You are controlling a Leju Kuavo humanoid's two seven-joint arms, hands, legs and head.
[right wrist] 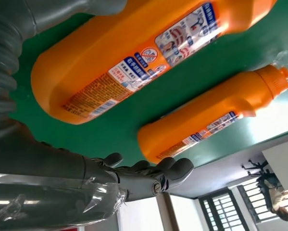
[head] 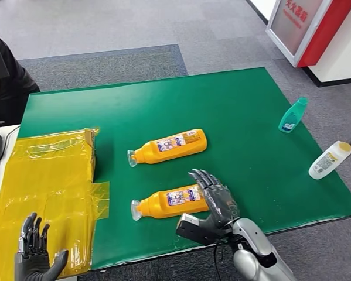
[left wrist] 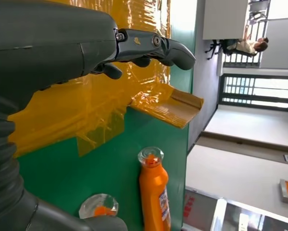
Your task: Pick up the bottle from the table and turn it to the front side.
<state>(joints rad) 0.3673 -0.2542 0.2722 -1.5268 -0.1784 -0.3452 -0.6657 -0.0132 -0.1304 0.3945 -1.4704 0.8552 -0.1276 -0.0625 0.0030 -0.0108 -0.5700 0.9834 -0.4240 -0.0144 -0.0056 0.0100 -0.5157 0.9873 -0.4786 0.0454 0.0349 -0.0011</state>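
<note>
Two orange bottles with clear caps lie on their sides on the green mat (head: 253,117), caps pointing left. The near bottle (head: 171,202) (right wrist: 109,62) shows a blue-and-white label; my right hand (head: 213,202) (right wrist: 135,175) is open at its base end, fingers spread beside and over it, nothing gripped. The far bottle (head: 169,146) (right wrist: 215,113) (left wrist: 154,192) lies parallel, farther back. My left hand (head: 34,254) (left wrist: 135,48) hovers open above the yellow plastic sheet (head: 40,187) at the near left, holding nothing.
A yellow-wrapped box (head: 90,149) stands on the mat's left part. On the mat to the right are a teal bottle (head: 292,115) and a white bottle (head: 329,159). A person's dark sleeve (head: 3,70) is at the far left. A red-and-white cabinet (head: 314,29) stands far right.
</note>
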